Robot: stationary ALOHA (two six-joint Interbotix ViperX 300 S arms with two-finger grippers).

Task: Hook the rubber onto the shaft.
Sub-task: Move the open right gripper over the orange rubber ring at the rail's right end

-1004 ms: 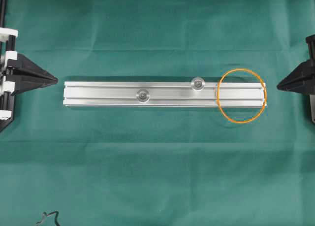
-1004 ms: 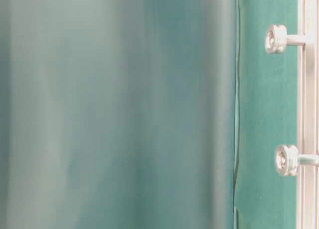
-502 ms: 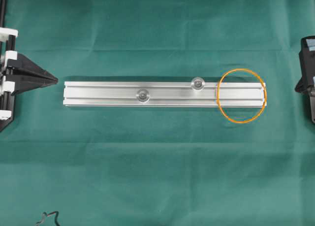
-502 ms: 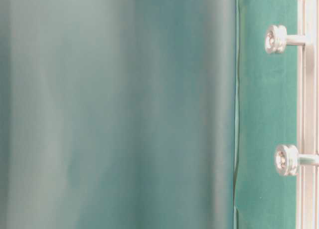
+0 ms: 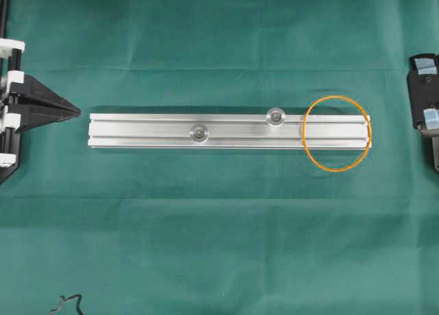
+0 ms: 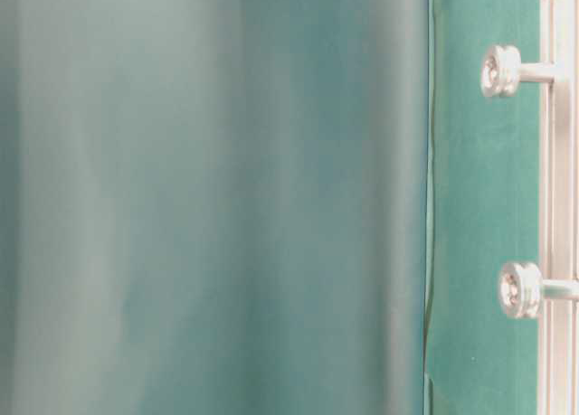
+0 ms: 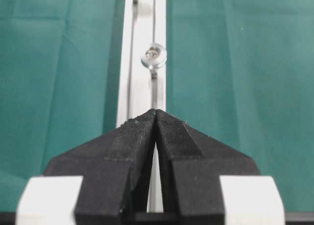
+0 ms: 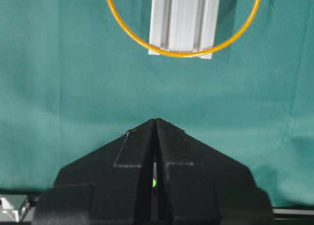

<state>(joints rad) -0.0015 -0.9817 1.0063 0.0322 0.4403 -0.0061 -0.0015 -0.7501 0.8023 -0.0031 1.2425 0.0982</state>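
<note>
right wrist tips down away from the band

my left gripper [image 7: 155,112] sits pinched, unmoved. the rubber [image 5: 337,133] lies looped over the silver rail [image 5: 230,130]'s right end, unhooked. my right gripper [image 8: 155,121], pinched empty, now pitches downward, its fingers farther from the band.

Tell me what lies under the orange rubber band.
The orange rubber band lies across the right end of the silver rail, its upper and lower arcs over the green cloth. What's beneath the rail is hidden.

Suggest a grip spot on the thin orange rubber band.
Probably pinch the thin orange rubber band from above where its arc lies on green cloth beside the silver aluminium rail; across the rail it sits flat on metal, harder to get under.
</note>
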